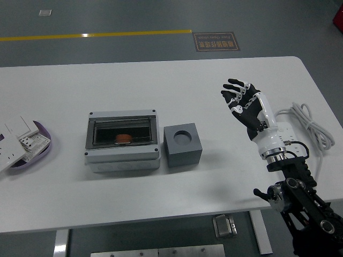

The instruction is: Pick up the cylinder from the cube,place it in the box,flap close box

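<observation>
While the right hand (244,101) hovers over bare table w/ fingers spread, holding nothing, the orange cylinder (124,138) sits inside the box (122,141), seen thru its clear lid. Grey cube (183,145) just right of box, socket empty.

cube (183,145) just right of box (122,141); cylinder (124,138) in box.

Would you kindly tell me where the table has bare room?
Bare: the far strip behind the box and cube, the near strip before them, and between cube and right hand. Crowded: the left edge's tray, the right edge's cable.
</observation>
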{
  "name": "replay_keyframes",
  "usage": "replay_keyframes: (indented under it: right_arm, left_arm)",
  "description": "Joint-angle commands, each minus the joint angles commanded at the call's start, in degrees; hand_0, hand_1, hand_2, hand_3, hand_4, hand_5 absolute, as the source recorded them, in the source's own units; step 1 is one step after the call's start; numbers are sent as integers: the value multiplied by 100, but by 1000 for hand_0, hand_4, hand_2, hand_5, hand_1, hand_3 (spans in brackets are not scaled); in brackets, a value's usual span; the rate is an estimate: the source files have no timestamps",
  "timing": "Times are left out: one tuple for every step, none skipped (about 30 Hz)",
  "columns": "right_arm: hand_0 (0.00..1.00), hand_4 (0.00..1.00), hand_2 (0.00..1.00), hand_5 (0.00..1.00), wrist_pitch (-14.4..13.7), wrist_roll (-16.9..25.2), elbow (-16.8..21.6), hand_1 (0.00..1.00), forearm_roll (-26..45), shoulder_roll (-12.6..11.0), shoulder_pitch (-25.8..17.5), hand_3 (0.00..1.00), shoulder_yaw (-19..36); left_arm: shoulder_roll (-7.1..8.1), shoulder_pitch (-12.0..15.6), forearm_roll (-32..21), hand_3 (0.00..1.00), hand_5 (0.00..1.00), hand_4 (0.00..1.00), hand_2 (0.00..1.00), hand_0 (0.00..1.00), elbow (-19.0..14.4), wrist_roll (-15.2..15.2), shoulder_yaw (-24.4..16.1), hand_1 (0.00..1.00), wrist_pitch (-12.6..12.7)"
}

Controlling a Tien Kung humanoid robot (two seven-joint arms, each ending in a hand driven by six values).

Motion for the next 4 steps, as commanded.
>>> replay_keyframes:
  right_arm:
    - [736, 651, 676, 275, -5, -1, -3, 667, -1, 7, -5, 668, -10]
    - [736, 651, 676, 275, -11, -1, -5, 667, -3, 12, -12, 668, -16]
    - [736, 651, 676, 275, -15, 0, -5, 667, -4, 13, -16, 668, -16]
    - [736, 651, 676, 275, -19, 2, -5, 667, -5, 13, -20, 668, -16]
  left_arm:
    - [13, -3, 22, 590, 204, 655, 560, 601, 0, 2, -21, 602, -3]
    - [26, -8, 40, 590, 204, 655, 560, 601, 0, 1, -43, 602, -6]
    - [34, -13, 51, 590, 204, 655, 560, 601, 1, -2, -57, 602, -9]
    - [40, -16, 61, 590, 204, 655, 560, 601, 2, -3, -70, 602, -11]
